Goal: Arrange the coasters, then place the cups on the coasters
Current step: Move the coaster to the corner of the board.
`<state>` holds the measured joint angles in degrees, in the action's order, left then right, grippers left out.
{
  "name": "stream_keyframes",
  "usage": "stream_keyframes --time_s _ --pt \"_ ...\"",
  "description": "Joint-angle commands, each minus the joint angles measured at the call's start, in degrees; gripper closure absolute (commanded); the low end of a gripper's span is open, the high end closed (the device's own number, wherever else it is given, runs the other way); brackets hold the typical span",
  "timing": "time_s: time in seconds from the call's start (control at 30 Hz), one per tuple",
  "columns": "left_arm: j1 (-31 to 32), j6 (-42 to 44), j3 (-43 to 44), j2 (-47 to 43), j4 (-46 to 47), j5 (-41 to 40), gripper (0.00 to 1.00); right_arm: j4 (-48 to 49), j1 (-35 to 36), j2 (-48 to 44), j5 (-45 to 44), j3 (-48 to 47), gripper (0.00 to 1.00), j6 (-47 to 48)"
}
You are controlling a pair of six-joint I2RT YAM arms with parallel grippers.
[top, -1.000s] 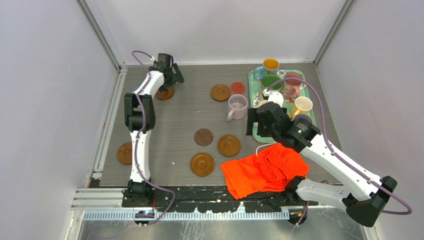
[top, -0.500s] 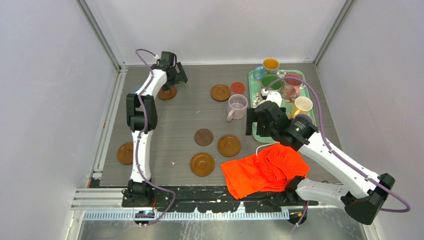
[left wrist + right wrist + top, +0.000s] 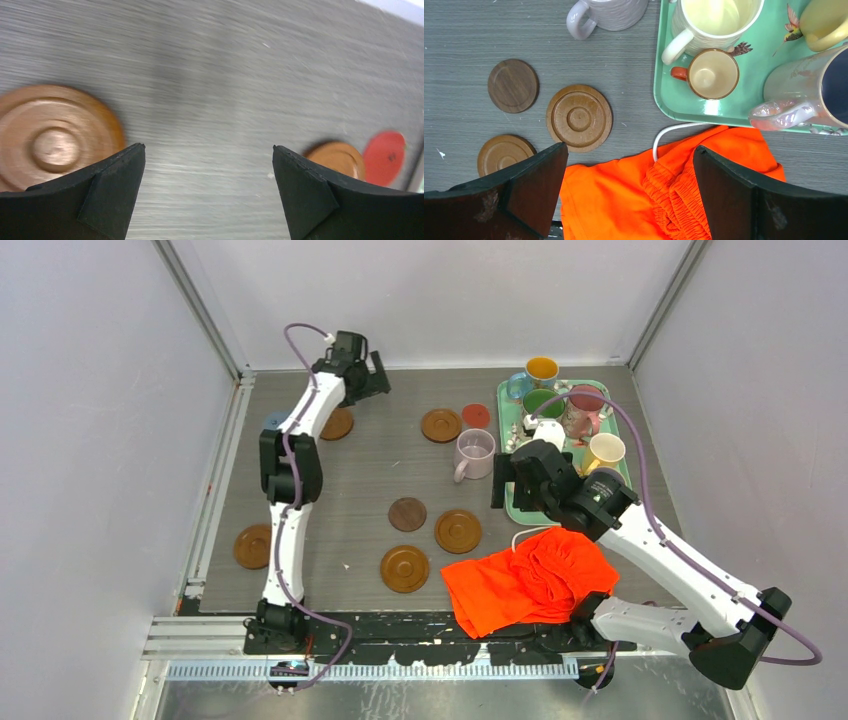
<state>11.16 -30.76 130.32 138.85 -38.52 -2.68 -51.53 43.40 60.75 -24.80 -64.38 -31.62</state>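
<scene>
**A:** what's actually on the grey wood-grain table [image 3: 380,490]?

**B:** Biggest thing is a rectangular teal floral tray [image 3: 749,75] at far right, with most of the handled cups in it. A crumpled orange cloth [image 3: 530,580] lies by the near edge. Both hands gape wide and empty: left hand [image 3: 209,150] by a grooved brown wooden coaster [image 3: 52,137] at far left, right hand [image 3: 630,150] at the tray's near-left corner.

**A:** and the small stuff?

**B:** A lilac mug [image 3: 474,453] sits on bare table just left of the tray. Three brown discs [image 3: 458,531] are loose mid-table, and a little red-orange disc [image 3: 476,416] lies further back.

Left gripper [image 3: 208,148] jaws wide apart, grey table [image 3: 215,75] between. Grooved brown coaster [image 3: 52,140] at 9 o'clock, blurred. Second brown coaster [image 3: 336,156] and red-orange coaster [image 3: 384,156] at 4 o'clock, side by side.
</scene>
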Motion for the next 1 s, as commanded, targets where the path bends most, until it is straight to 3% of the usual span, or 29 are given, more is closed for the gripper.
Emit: stream_keyframes --time_s 0.0,0.43,0.97 --pt "7.48 0.13 1.84 -2.99 0.60 3.71 0.00 0.10 0.25 -0.60 -1.31 -3.11 0.00 0.55" --pt "17.67 -7.33 10.96 6.66 2.07 6.06 0.00 -1.91 0.22 -1.60 -2.64 -3.32 0.00 -0.36" --pt "19.33 -9.96 14.08 12.46 2.88 6.86 0.00 -2.27 0.26 -2.69 -2.67 -1.81 0.00 -1.86"
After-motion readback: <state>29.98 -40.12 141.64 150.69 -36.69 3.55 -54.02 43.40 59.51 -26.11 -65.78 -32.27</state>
